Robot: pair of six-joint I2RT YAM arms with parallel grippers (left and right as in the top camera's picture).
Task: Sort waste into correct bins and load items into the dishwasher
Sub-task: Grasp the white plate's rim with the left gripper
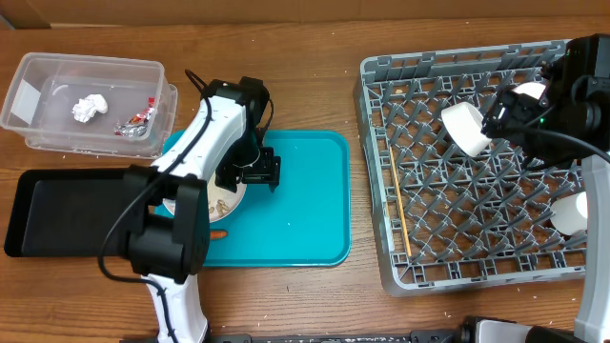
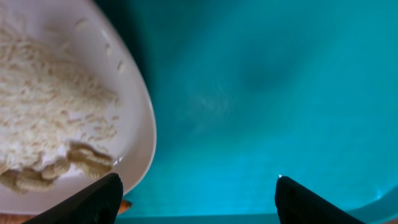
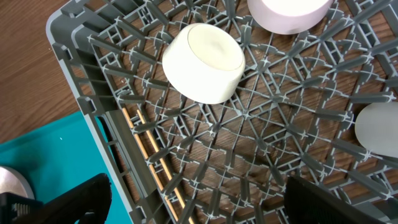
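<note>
At the upper left of the overhead view a clear rectangular plastic tub [image 1: 38, 71] holds a crumpled white tissue [image 1: 88, 108] and a red-and-silver wrapper [image 1: 138, 120]. Below it lies a shallow black rectangular tray [image 1: 57, 211]. Just to the right sits a flat teal plastic tray [image 1: 305, 205], and the left gripper [image 2: 198, 180] hangs low over it, its fingers spread with nothing between them. Beside its left finger, at the left of the wrist view, a white round plate [image 2: 134, 93] rests on the teal tray, carrying white rice [image 2: 50, 118] and brownish nut-like bits [image 2: 87, 160]. A small orange carrot [image 1: 219, 232] lies on the teal tray at the plate's lower edge. The right half of the frame holds a large square grey plastic dish rack [image 1: 376, 114]. Two thin wooden chopsticks [image 1: 400, 205] lie along its left side. A white cup [image 3: 204, 62] lies tipped on the pegs, a pale pink bowl [image 3: 289, 12] beyond it and a white bowl [image 3: 379, 127] at the right edge. The right gripper [image 3: 198, 183] hovers above the rack, spread wide and empty.
</note>
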